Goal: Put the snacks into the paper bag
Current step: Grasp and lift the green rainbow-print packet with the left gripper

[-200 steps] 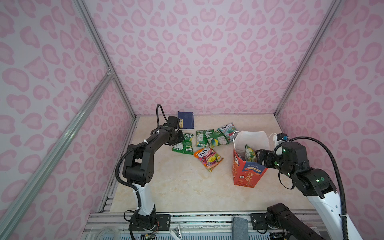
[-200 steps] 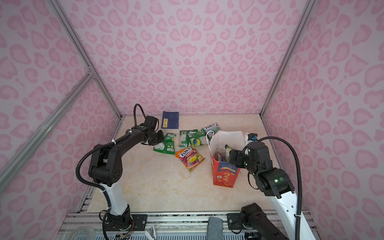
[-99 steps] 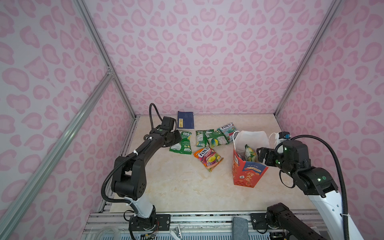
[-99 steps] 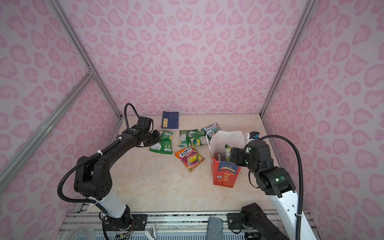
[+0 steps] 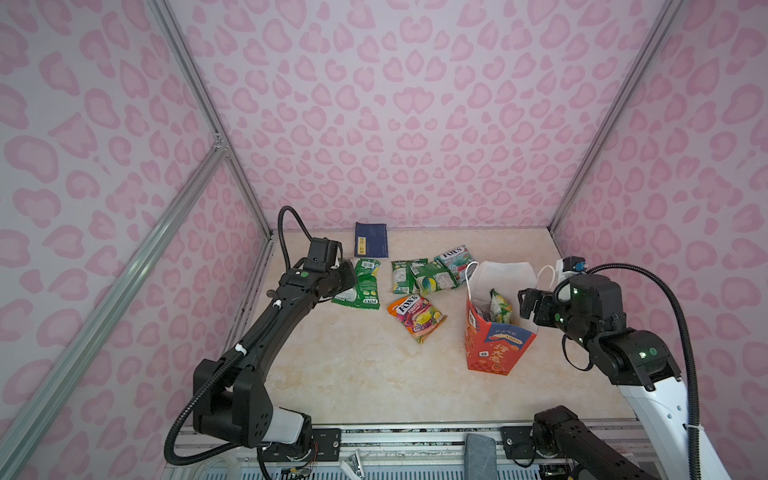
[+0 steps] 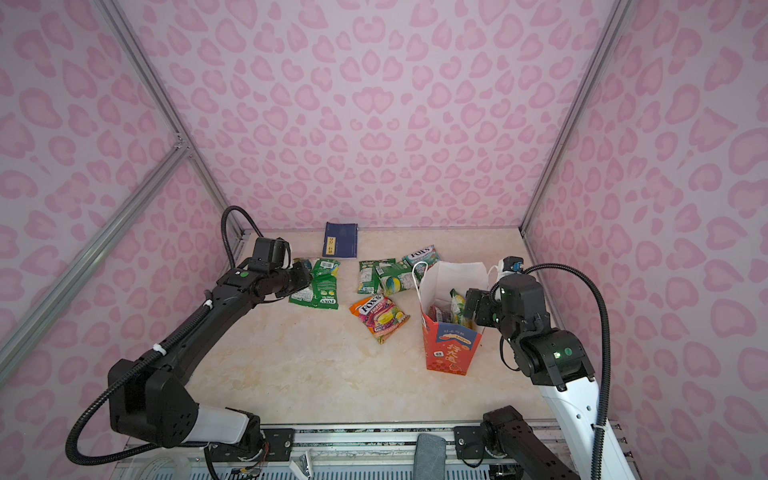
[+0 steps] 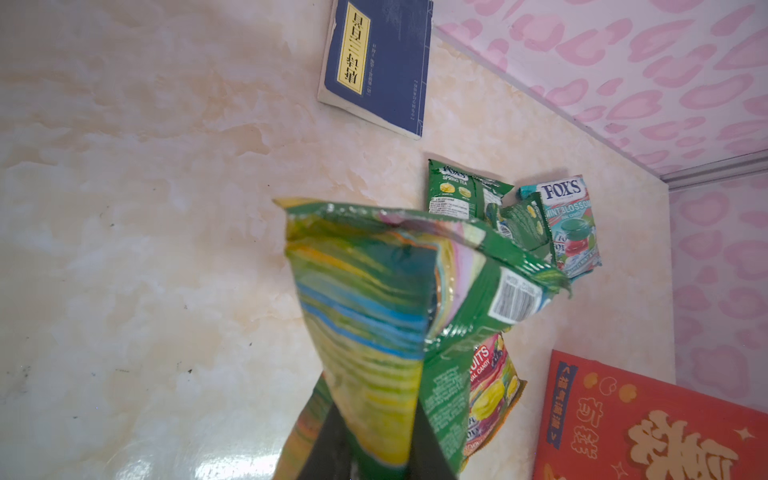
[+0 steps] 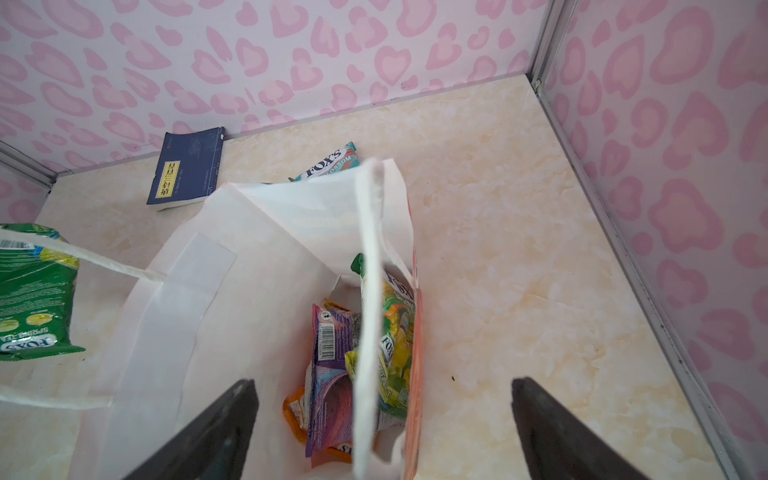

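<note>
Green-wrapped and crinkly, the glossy green packet (image 5: 358,291) is held above the left of the pale marble-look tabletop (image 5: 353,374). In both top views the left gripper (image 5: 347,280) is raised with it, and the tall red-orange paper bag (image 5: 494,345), white inside, stands upright well apart to the right. An orange "FOX'S" packet (image 5: 415,318) lies between them, so the carry should rise first and clear both it and the bag's rim. The right gripper (image 6: 471,307) sits at the bag's right wall, near the top. In the left wrist view the left gripper (image 7: 374,419) is clenched on the glossy green packet (image 7: 374,299), which bends upward from the pinch. I cannot tell whether a second packet is caught with it, but it has cleared the table. The grip is on one end only, so a slow, steady lift would limit swinging and slipping of the slick film. In the right wrist view the right gripper (image 8: 382,386) is released and spread wide, one finger over the bag's white interior (image 8: 208,311) and one outside, gripping nothing, with the wall and a white cord handle (image 8: 370,291) between them. A purple packet (image 8: 332,345) and a yellow-green packet (image 8: 395,332) are already inside, piled against that wall. The drop is best aimed at the bare white side, released low in the mouth and away from the cords. The right gripper could steady the wall, as the light bag may tip.
</note>
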{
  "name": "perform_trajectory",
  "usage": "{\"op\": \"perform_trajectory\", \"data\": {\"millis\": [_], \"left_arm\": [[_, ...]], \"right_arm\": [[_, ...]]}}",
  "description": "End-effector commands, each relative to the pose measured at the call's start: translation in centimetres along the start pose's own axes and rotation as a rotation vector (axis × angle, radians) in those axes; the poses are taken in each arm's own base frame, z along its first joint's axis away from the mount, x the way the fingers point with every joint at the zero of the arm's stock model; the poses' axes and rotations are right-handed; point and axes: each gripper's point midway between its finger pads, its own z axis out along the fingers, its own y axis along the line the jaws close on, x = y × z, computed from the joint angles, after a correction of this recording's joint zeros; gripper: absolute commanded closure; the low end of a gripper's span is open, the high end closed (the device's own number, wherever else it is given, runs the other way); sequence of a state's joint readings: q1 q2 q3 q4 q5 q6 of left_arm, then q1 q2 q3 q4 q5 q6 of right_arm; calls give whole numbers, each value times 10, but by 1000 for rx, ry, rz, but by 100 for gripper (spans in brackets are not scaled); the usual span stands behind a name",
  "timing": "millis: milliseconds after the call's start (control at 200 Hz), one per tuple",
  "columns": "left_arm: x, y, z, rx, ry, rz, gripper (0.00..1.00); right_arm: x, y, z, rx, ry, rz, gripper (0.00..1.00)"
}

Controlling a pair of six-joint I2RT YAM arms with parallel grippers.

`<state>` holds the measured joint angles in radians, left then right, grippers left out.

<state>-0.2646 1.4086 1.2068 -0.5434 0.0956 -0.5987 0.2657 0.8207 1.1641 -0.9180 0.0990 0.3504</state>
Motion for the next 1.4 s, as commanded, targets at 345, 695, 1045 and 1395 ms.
{"op": "perform_trajectory", "data": {"millis": [345, 695, 1045, 1395], "left_arm": [[-10, -27, -70, 130, -89, 37, 84], [-23, -90, -147, 300, -196, 117, 84], [-11, -159, -183, 454, -204, 214, 84], [12, -246, -207, 609, -187, 342, 84]], "right_arm": [[-11, 3, -3, -24, -17, -11, 4], [-10, 3, -2, -24, -21, -9, 11], [-9, 3, -3, -30, -24, -11, 36], [-4, 3, -1, -38, -11, -11, 78]]}}
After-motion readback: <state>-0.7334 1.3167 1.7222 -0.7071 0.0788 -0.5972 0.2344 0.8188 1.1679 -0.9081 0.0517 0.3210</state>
